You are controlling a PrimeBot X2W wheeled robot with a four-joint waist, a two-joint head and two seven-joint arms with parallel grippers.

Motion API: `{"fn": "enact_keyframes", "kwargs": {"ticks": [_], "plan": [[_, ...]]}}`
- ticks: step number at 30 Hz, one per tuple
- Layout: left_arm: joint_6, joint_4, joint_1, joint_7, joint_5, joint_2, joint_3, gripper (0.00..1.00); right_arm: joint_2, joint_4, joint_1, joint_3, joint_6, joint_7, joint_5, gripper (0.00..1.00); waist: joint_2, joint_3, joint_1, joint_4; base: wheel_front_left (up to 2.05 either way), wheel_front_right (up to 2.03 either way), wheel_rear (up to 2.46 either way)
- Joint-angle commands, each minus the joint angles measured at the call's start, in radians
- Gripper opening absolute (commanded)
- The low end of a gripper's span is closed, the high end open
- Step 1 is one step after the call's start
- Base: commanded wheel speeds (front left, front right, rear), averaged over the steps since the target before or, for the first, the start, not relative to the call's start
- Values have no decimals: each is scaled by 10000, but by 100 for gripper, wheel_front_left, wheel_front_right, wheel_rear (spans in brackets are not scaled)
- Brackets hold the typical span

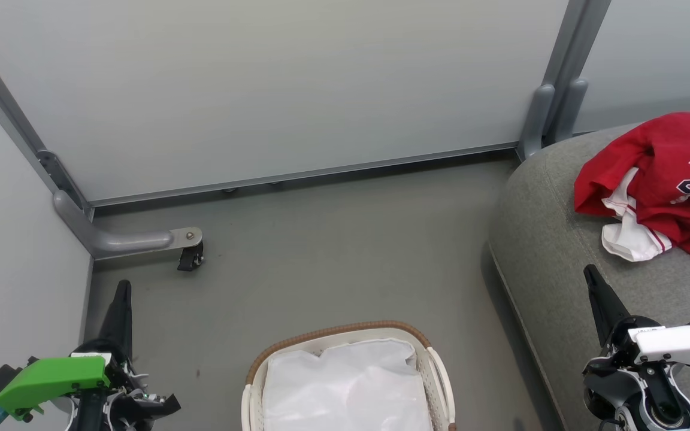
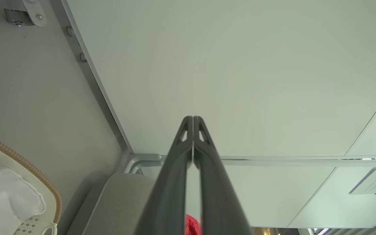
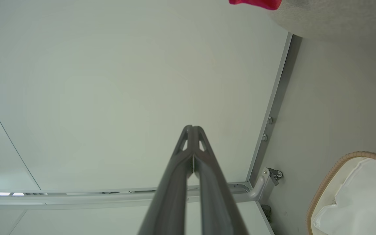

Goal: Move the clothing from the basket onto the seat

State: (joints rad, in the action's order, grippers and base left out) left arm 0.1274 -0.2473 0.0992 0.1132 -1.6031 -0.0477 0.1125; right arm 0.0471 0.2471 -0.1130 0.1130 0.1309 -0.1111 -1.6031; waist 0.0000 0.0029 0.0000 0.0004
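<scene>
The seat (image 1: pixel 548 239), the largest item, occupies the right of the head view, its rounded corner close to the grey wall panel (image 1: pixel 261 90). On the floor (image 1: pixel 321 239), just beside the seat's front edge, stands the basket (image 1: pixel 333 332); inside its woven rim I see the white liner (image 1: pixel 345 383) and no red cloth, though its near end is cut off by the frame. The clothing (image 1: pixel 662 173) lies on the seat as a crumpled red heap, well apart from the basket. Its visible long axis runs across the cushion towards the right edge of the picture, where it is cropped. The navy-white lettering slants down to the right, and a white-trimmed fold points back towards the seat's front edge. The left gripper (image 1: pixel 122 293) hangs over the floor left of the basket, the right gripper (image 1: pixel 590 272) above the seat's front. Both sets of fingers are pressed together, holding nothing, as the wrist views show (image 2: pixel 193 119) (image 3: pixel 193 128). I judge the transfer still to be done. To start well, I would tilt the head down to inspect the hidden near end of the basket before reaching for the clothing, keeping the right fingers off the upholstery.
</scene>
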Motion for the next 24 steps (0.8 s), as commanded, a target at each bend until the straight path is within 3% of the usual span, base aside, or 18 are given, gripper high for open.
{"fn": "enact_keyframes", "kwargs": {"ticks": [1,24], "plan": [[71,34,182,48,-128,-47,48,0,59,-55,88,38,-3,-61,-139,0,0,2,0,-4,0,0,0],[68,30,154,42,-114,-46,40,0,59,-47,88,32,-5,-56,-114,0,0,2,0,-4,0,0,0]]}}
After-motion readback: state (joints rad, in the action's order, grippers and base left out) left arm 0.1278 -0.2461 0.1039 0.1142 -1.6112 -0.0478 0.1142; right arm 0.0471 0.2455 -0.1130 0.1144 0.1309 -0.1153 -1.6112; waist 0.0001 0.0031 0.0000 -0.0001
